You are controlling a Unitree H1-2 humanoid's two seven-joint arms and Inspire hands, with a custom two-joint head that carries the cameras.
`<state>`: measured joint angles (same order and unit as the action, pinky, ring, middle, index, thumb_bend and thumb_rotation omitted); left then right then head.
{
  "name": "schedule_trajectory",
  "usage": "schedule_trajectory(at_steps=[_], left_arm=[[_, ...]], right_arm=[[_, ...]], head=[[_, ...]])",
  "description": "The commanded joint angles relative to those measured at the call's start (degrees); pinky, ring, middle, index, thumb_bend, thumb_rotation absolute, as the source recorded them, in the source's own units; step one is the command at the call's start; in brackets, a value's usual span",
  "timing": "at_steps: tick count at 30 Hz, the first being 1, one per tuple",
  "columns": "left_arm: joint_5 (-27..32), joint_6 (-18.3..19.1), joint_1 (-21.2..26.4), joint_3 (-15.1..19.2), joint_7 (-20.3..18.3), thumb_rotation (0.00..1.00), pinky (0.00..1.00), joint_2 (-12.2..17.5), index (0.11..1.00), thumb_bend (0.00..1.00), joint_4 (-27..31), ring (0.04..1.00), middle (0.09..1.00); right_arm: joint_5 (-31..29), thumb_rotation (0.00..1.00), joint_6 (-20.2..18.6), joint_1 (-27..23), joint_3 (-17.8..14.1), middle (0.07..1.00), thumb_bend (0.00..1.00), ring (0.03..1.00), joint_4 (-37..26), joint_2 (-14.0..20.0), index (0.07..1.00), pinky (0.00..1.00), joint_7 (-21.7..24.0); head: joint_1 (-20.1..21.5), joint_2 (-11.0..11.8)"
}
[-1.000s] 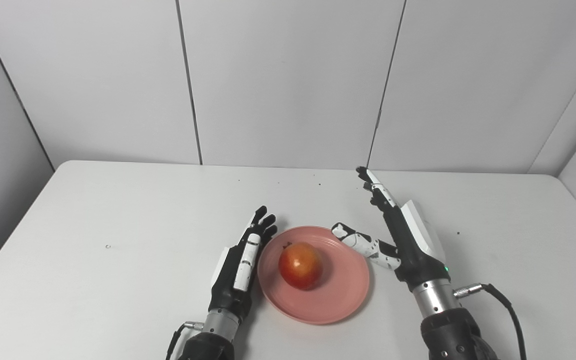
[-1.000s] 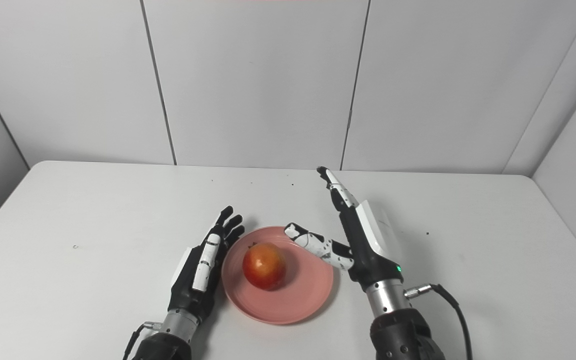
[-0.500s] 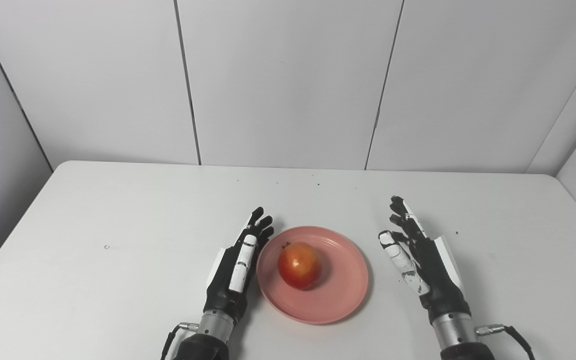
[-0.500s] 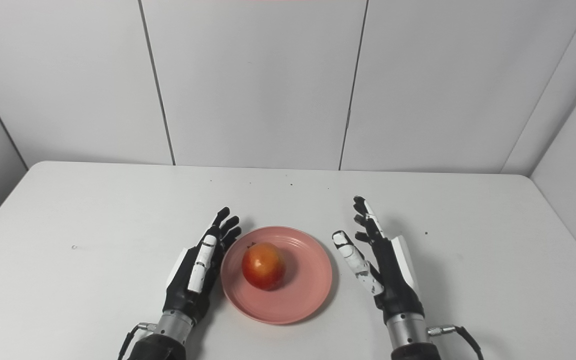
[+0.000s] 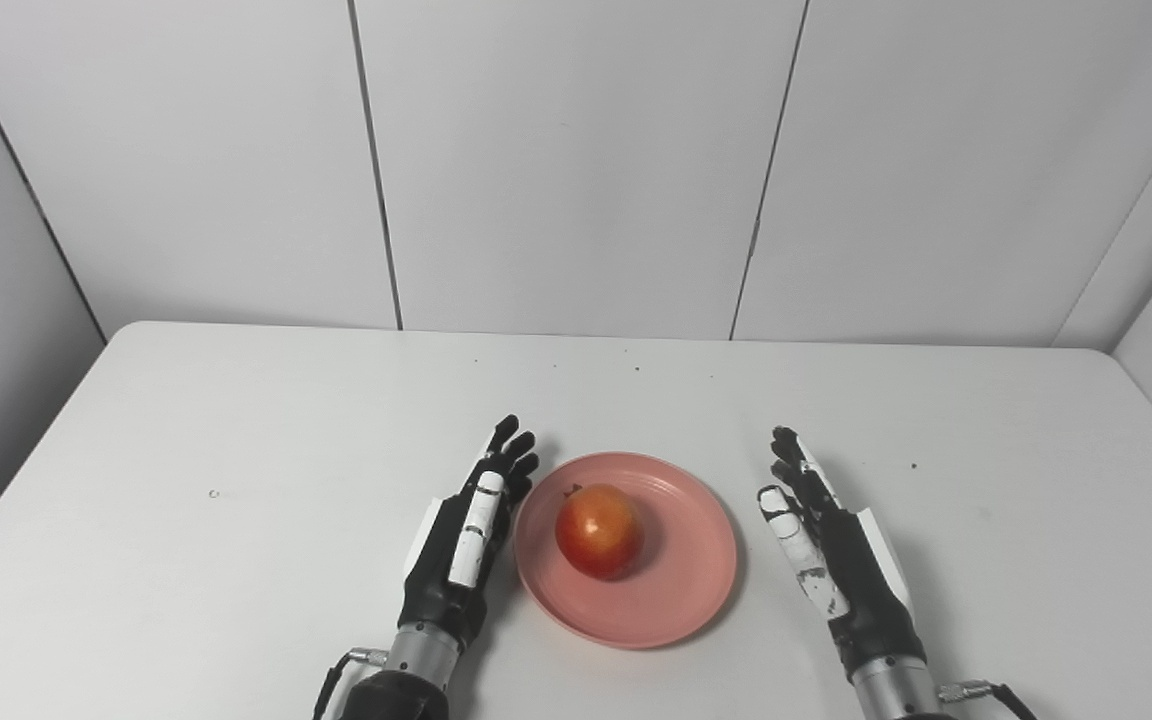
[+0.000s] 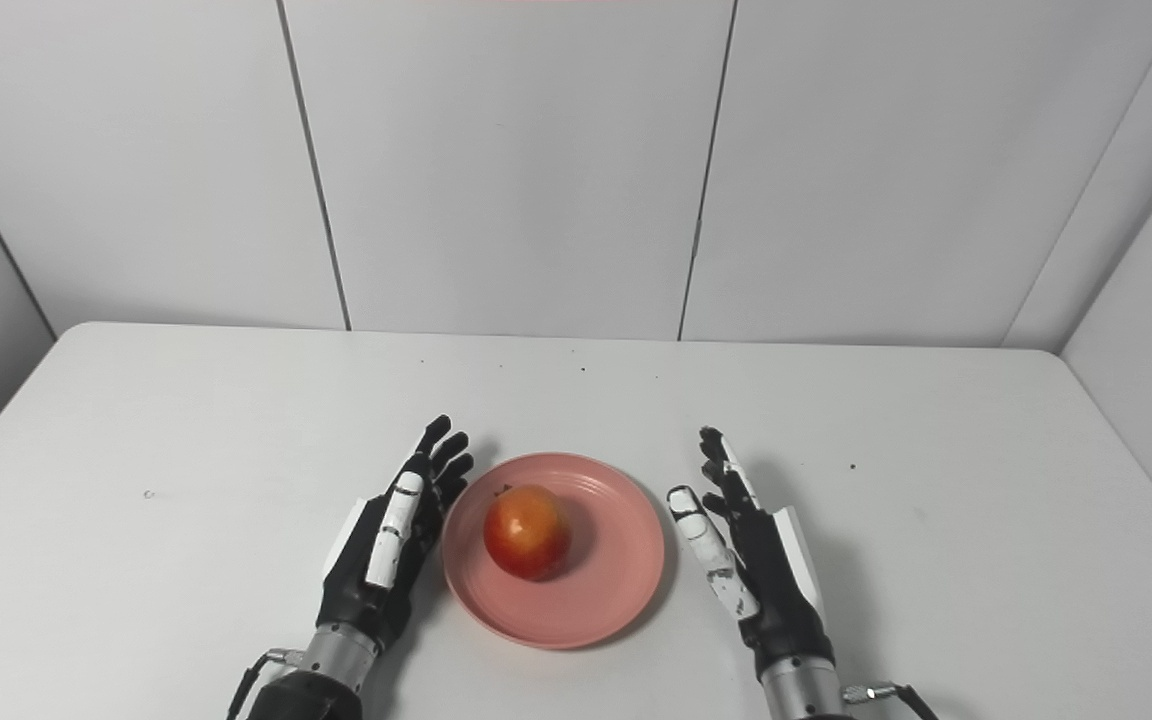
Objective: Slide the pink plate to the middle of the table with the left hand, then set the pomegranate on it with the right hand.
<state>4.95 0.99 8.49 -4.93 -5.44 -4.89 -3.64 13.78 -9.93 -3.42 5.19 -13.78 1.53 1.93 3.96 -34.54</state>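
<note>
The pink plate [image 5: 681,590] lies on the white table near the front middle. A red-orange pomegranate [image 5: 600,531] rests on the plate, left of its centre. My left hand [image 5: 463,540] lies open just left of the plate's rim, fingers stretched forward, holding nothing. My right hand [image 5: 839,560] is open to the right of the plate, a small gap away from its rim, fingers straight and pointing forward. Neither hand touches the fruit.
The white table [image 5: 236,440] runs wide on both sides and ends at grey wall panels behind. A few small dark specks [image 5: 636,369] dot the far part of the tabletop.
My right hand has drawn back from over the plate's right side toward the front edge and now sits lower, beside the plate. The left hand has slid left slightly. Plate and pomegranate have stayed put.
</note>
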Motion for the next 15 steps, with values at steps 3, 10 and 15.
schedule_trajectory(at_steps=[3,10,15], left_arm=[[0.71,0.99,-0.33,-0.06,-0.65,1.0,0.97,0.12,0.964,0.43,0.95,0.953,0.964],[1.09,1.52,-0.67,0.05,-0.78,1.0,0.98,0.35,0.962,0.42,1.97,0.952,0.964],[1.02,1.95,-0.71,0.26,-0.48,1.0,0.98,0.39,0.961,0.43,2.36,0.949,0.962]], right_arm=[[-1.0,1.0,2.15,-1.1,0.31,0.963,0.71,0.95,-0.72,-0.67,0.957,0.92,-0.44],[-3.92,1.0,1.37,-1.07,-0.03,0.975,0.7,0.962,-0.53,-1.99,0.966,0.95,-0.19],[-7.75,1.0,-1.05,-1.15,-0.75,0.988,0.62,0.973,-0.54,-3.07,0.984,0.98,0.5]], head=[[-0.21,0.05],[0.1,-0.64],[0.15,-0.77]])
